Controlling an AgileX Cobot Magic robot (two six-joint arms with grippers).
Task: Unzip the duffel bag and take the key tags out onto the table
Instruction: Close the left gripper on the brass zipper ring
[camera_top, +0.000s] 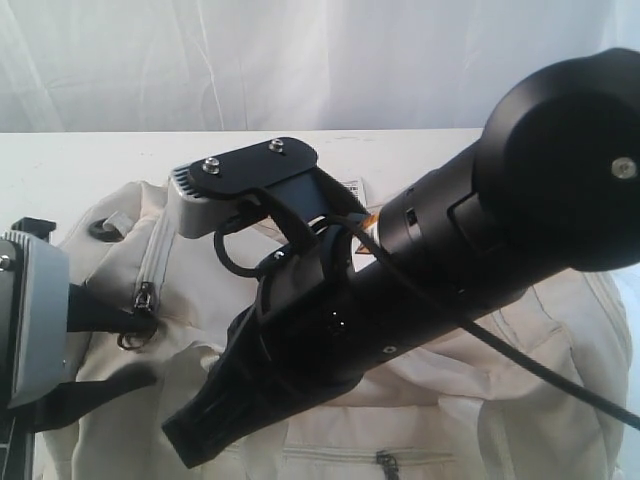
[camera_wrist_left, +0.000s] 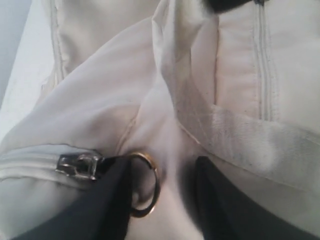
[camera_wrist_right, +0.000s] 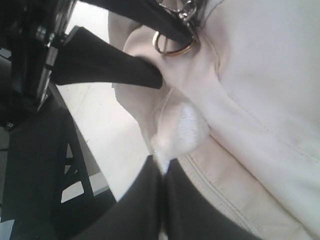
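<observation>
Here, right jaws pinched shut on the duffel bag (camera_wrist_right: 260, 100), I should close my open left jaws squarely on the ring pull (camera_wrist_left: 156, 184) they straddle before dragging.

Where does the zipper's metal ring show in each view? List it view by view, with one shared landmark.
Exterior view: ring at the left, by the side zipper of the bag.
Left wrist view: ring lower middle, against a dark finger.
Right wrist view: ring near the picture's top, under a dark finger.
Shared landmark: the grey zipper pull it hangs from.
</observation>
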